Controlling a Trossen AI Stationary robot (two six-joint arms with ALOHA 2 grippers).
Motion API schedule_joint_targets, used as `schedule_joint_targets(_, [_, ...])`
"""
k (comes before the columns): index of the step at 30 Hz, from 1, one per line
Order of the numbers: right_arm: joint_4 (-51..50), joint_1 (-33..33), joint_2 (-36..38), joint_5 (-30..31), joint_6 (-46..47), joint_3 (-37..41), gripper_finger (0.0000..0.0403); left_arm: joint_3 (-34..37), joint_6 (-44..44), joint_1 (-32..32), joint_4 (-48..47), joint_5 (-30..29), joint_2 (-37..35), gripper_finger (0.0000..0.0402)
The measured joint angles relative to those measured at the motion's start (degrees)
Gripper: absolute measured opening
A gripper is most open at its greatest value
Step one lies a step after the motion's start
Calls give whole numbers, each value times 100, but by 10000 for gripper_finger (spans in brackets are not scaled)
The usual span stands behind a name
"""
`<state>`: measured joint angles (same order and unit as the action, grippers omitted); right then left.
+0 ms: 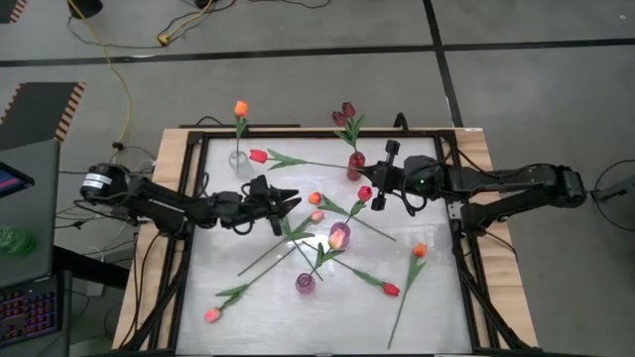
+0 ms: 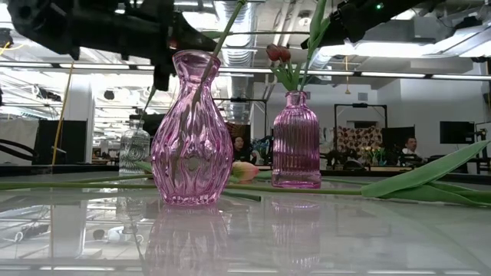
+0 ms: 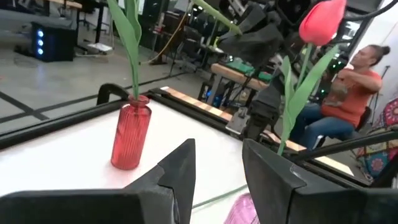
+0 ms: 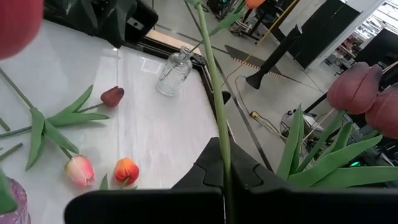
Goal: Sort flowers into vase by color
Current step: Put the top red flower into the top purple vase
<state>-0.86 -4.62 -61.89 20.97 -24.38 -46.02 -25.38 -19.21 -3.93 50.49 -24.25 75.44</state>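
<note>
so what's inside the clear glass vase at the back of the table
One orange tulip stands in the clear glass vase, stem upright. In the right wrist view the vase looks otherwise empty; the stem's foot inside the glass is hard to make out.

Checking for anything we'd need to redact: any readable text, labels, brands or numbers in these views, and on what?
No text can be read in any view.
White label at the left arm's base, high view: marks too small to read.
Screen at the high view's left edge: only coloured patches, nothing legible.
Vases, flowers and table: no writing visible.
</note>
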Motion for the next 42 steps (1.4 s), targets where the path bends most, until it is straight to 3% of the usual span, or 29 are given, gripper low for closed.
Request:
schedule_joint_targets(15, [0, -2, 0, 0, 0, 0, 20, -1174, 918, 233, 14, 364, 599, 187])
schedule_joint_targets(23, [2, -2, 0, 0, 0, 0, 20, -1223, -508, 233, 1, -475, 601, 186])
schedule_joint_targets(30, [2, -2, 0, 0, 0, 0, 20, -1223, -1105, 235, 51, -1562, 605, 185])
schedule_joint_targets(42, [2, -2, 0, 0, -2, 0, 20, -1223, -2124, 592, 49, -1667, 605, 185])
